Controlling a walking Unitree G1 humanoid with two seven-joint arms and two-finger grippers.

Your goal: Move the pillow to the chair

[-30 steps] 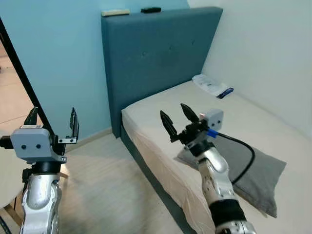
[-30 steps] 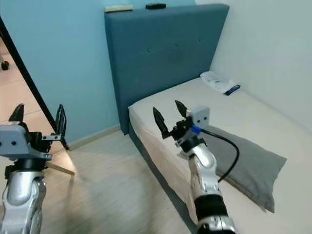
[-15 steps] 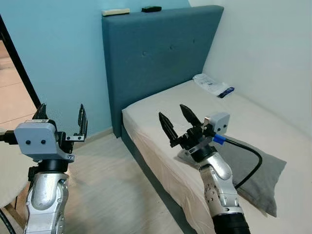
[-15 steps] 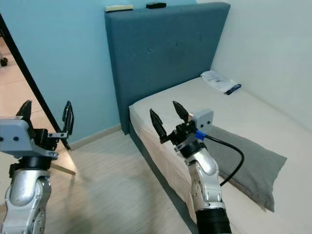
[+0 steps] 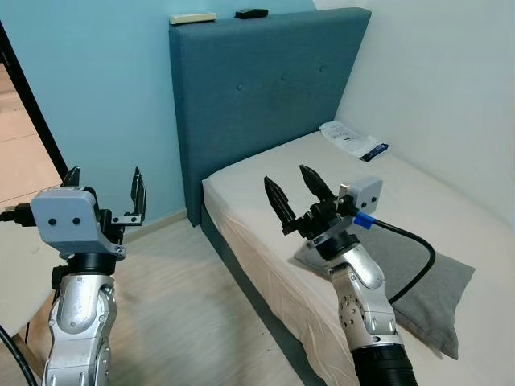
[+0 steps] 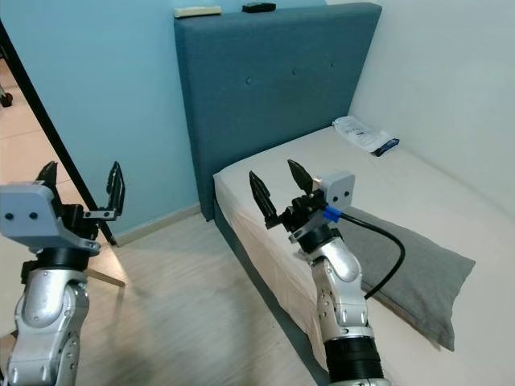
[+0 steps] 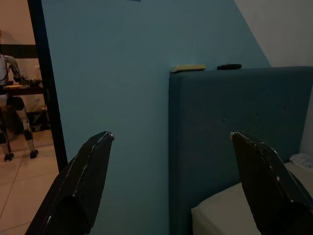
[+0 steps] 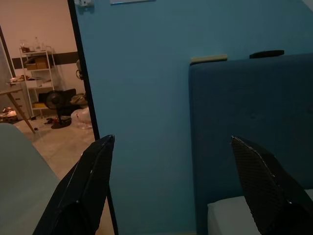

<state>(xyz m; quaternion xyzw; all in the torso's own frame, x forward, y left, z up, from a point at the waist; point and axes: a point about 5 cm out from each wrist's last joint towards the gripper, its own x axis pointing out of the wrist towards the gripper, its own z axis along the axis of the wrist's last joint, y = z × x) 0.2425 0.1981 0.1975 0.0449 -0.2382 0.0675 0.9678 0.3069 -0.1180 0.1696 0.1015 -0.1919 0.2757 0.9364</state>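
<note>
The grey pillow (image 5: 438, 293) lies flat on the bed's near right part, partly hidden behind my right arm and its black cable. My right gripper (image 5: 286, 178) is raised above the mattress edge, just left of the pillow, open with nothing between its fingers. My left gripper (image 5: 106, 172) is held up over the floor, left of the bed, also open and empty. A pale rounded seat (image 5: 14, 273), seemingly the chair, shows at the left edge behind my left arm. Both wrist views look past spread fingers at the blue wall and headboard (image 7: 244, 112).
The blue headboard (image 5: 257, 88) carries a cream object (image 5: 191, 18) and a black one (image 5: 251, 13) on top. A white packet (image 5: 350, 141) lies at the bed's far end. A black door frame (image 5: 32, 112) stands at left; wood floor (image 5: 177, 305) runs between me and the bed.
My left gripper has risen a little and moved slightly right. The right arm has shifted slightly right. Both grippers stay open; the pillow has not moved.
</note>
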